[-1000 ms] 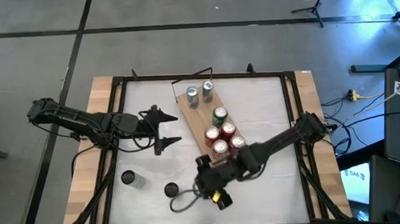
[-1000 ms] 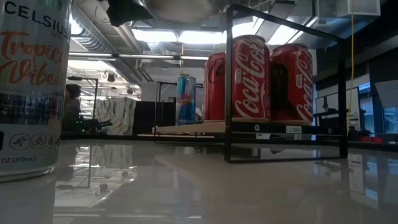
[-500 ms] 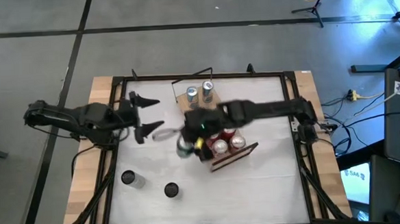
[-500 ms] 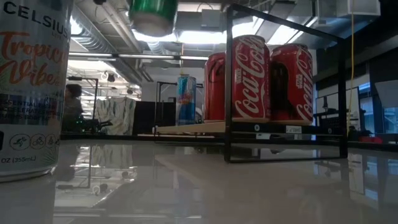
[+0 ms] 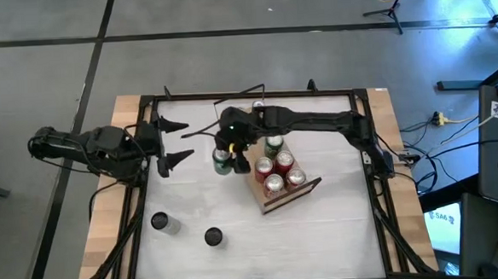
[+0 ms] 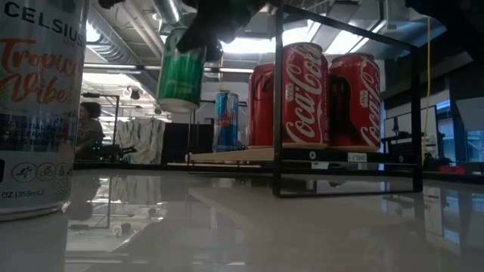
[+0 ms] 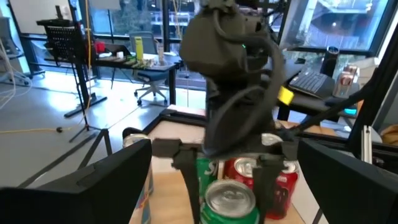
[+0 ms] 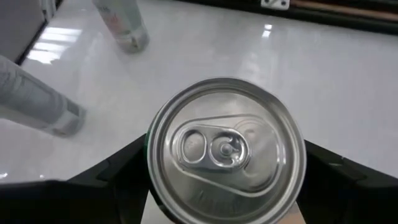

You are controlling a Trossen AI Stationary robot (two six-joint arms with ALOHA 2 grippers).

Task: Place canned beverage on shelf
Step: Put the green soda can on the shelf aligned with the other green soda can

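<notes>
A green can [image 5: 223,161] hangs above the table, just left of the shelf [image 5: 288,197], with my right gripper [image 5: 226,151] shut on it. In the low view the green can [image 6: 181,69] hangs well above the tabletop. The shelf, a slanting light-wood board with a dark rim at its near end, carries several red cans [image 5: 273,183], another green can [image 5: 273,143] and a blue can [image 6: 226,121]. My left gripper [image 5: 184,141] stands open at the table's left, its fingers pointing toward the held can and touching nothing. My right gripper pinches the green can between its two fingers, one finger [image 8: 118,177] on each side of the can's upper wall [image 7: 211,171]. The fingers slant down from above. The can hangs below them, top [image 8: 224,146] up and slightly tilted, clear of the table.
Two more cans stand on the table near its front left [image 5: 159,221] [image 5: 213,236]; one of them, a white can [image 6: 38,106], stands close to the low camera. A black wire frame [image 6: 344,106] encloses the shelf's red cans. Bare tabletop lies between the shelf and the left gripper.
My right gripper has swung from the table's near edge toward its far side and left, carrying the green can along the shelf's left side, clear of the table. My left gripper has drawn back toward the table's left edge, staying open.
</notes>
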